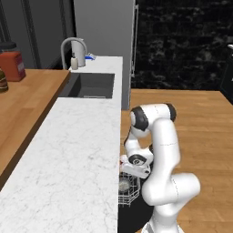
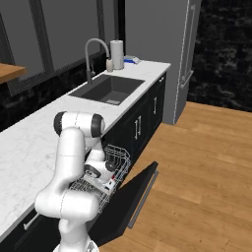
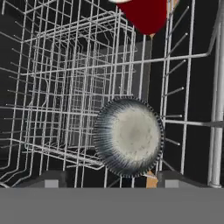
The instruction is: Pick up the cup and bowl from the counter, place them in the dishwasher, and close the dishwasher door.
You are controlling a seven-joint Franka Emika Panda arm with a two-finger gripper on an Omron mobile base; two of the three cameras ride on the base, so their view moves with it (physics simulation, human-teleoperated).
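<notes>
Counter point(image 1: 77, 150) bare of dishes, dishwasher point(image 2: 123, 197) standing open with door point(image 2: 132, 199) partly lowered and wire rack point(image 3: 65, 87) pulled out, bowl point(image 3: 128, 136) lying inside the rack just beyond the gripper point(image 3: 105, 179) with the cup point(image 3: 146, 15) farther along the same rack, so by appearances both loading steps done and only the door left to shut. Fingertips point(image 3: 51, 179) set wide apart at either side of the hand view with nothing pinched between, bowl evidently let go. Cup cut off by the frame edge, upright or tipped impossible to tell; gripper visible down at the rack in both base views.
</notes>
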